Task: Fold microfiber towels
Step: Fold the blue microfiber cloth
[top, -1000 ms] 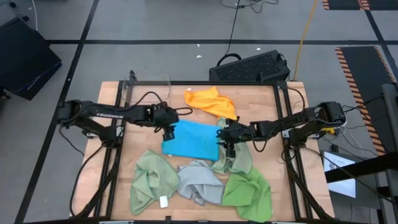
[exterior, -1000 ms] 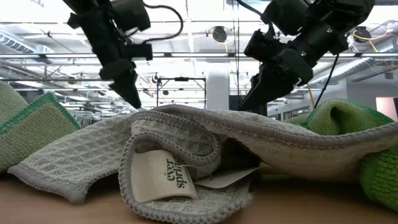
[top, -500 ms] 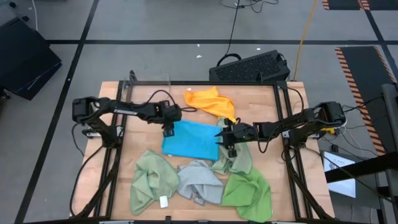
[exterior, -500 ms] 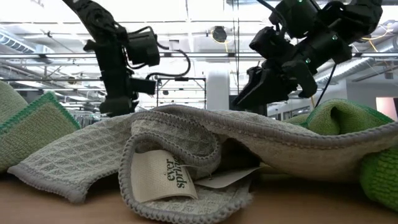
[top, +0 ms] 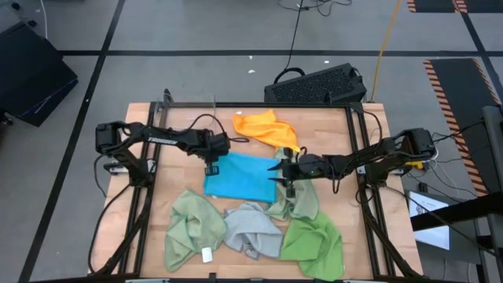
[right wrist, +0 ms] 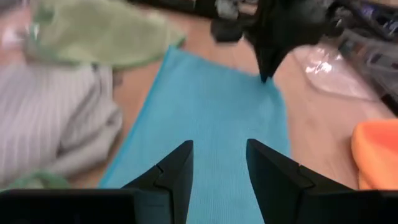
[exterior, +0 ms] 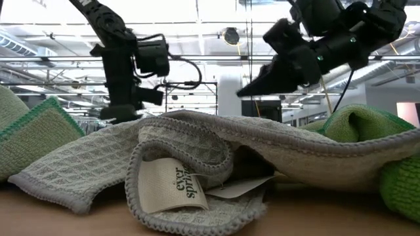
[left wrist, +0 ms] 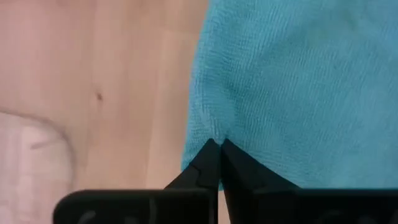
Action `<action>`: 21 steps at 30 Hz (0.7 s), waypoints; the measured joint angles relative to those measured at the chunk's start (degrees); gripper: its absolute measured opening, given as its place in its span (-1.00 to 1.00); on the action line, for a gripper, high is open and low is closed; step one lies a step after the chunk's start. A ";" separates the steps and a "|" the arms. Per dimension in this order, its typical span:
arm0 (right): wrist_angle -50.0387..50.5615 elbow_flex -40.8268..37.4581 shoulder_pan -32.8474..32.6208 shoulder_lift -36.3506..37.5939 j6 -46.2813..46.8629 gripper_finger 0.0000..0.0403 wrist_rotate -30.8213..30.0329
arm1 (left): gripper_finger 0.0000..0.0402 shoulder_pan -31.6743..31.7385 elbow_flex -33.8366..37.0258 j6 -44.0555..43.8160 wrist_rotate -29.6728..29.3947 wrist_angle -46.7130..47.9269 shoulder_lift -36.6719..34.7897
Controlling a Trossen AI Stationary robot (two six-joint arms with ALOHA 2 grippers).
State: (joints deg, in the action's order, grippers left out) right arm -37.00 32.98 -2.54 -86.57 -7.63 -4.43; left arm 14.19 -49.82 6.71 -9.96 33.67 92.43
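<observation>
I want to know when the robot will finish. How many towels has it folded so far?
None looks folded yet. The blue towel lies spread flat, and the left gripper has its fingers pinched shut on that towel's edge, so that one is in hand. The right gripper hovers open over its other side. The orange towel, grey towel, two pale green towels and bright green towel are all crumpled and waiting.

- Grey floor [top: 196, 31] marked by dark lines surrounds the wooden table [top: 338, 126].
- Black crate [top: 318, 85] lies beyond it.
- Bright ceiling lights [exterior: 197, 10] overhead.
</observation>
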 joint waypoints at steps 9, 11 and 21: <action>-1.00 13.46 4.84 -13.39 9.14 -0.31 1.41 | -0.96 -9.51 -4.39 -3.38 -7.71 3.48 -3.05; -0.81 16.61 6.28 -17.01 8.71 -0.30 4.71 | -0.98 -11.48 -4.86 -3.81 -8.69 5.28 -4.43; 3.92 32.81 12.12 -29.24 1.90 0.05 19.47 | -0.97 -16.31 -5.16 -3.83 -9.65 5.36 -10.46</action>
State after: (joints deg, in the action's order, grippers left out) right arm -33.08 65.79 9.58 -115.81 -5.74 15.05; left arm -2.12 -54.98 2.88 -19.62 39.03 81.97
